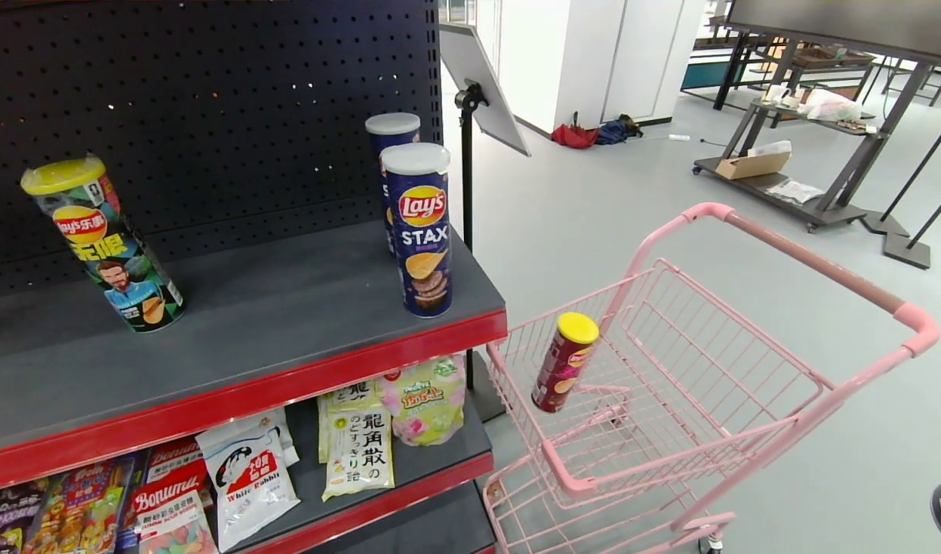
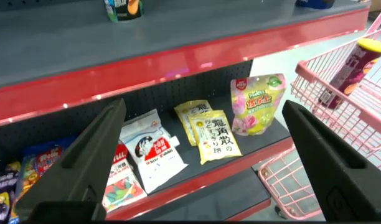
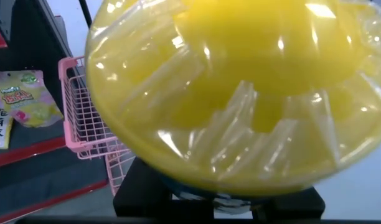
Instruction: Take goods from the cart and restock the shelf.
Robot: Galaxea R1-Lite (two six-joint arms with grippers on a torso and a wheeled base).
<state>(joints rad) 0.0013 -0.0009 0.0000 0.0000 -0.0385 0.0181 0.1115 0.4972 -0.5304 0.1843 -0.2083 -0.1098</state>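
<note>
A dark red chip can with a yellow lid [image 1: 564, 362] leans upright against the near-left wall of the pink cart [image 1: 747, 400], to the right of the shelf. The same can [image 2: 349, 65] shows in the left wrist view. A second can's yellow lid [image 3: 240, 93] sits right against the right wrist camera, held over the floor beside the cart [image 3: 84, 118] by my right gripper [image 3: 215, 196]. My left gripper [image 2: 204, 106] is open with nothing between its fingers, in front of the lower shelf [image 2: 240, 180] with snack bags.
On the top shelf [image 1: 270, 323] stand two blue cans [image 1: 418, 231] at the right end and a green can with a yellow lid [image 1: 105, 246] at the left. Between them the shelf is bare. A sign stand [image 1: 470, 154] rises behind the shelf's right end.
</note>
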